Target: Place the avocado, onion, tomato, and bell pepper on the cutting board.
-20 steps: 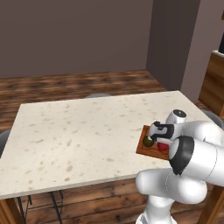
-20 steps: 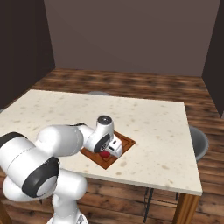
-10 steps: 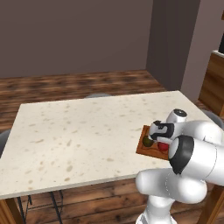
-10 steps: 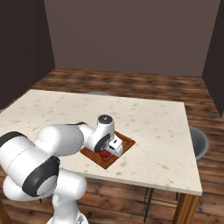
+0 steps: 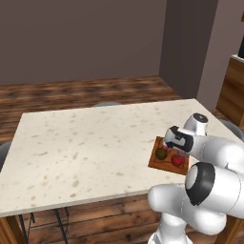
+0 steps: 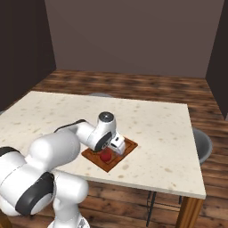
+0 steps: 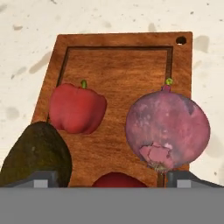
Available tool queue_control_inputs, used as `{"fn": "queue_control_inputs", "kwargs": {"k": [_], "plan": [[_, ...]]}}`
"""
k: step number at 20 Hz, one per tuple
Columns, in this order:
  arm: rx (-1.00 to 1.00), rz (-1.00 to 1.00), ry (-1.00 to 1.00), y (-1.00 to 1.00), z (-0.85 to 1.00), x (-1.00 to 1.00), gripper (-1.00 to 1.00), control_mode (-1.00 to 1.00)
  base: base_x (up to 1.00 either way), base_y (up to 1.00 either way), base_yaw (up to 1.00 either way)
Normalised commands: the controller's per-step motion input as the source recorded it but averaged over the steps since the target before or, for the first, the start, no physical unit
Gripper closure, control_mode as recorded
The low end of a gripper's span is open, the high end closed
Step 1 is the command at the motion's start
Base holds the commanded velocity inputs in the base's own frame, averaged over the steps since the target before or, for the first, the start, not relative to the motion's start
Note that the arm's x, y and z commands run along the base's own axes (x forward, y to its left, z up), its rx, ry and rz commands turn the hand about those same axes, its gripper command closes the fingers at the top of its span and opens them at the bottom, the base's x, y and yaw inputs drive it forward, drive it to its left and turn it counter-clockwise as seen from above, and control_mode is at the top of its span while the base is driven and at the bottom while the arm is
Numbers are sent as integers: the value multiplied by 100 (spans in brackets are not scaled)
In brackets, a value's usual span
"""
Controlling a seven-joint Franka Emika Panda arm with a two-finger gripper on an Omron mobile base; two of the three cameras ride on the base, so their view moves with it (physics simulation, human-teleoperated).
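Speckled pale bench (image 5: 86, 147) fills the middle of the left base frame, and the cutting board (image 7: 118, 65) lies near its right edge. On it the onion (image 7: 167, 129) sits at right, the bell pepper (image 7: 77, 108) at left, the avocado (image 7: 36, 155) at lower left, the tomato (image 7: 119, 180) at the bottom edge (mostly cut off). My jaws (image 7: 113, 179) stand wide above them, holding nothing.

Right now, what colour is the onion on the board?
Dull pink-maroon, mottled; the onion shows best in the hand view.
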Motion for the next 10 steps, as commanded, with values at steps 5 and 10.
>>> {"fn": "queue_control_inputs", "kwargs": {"k": [5,10], "plan": [[0,3,-8,3,65,-10,-100,-100,0,0,0],[-4,7,-19,38,88,-37,-100,-100,0,0,0]]}}
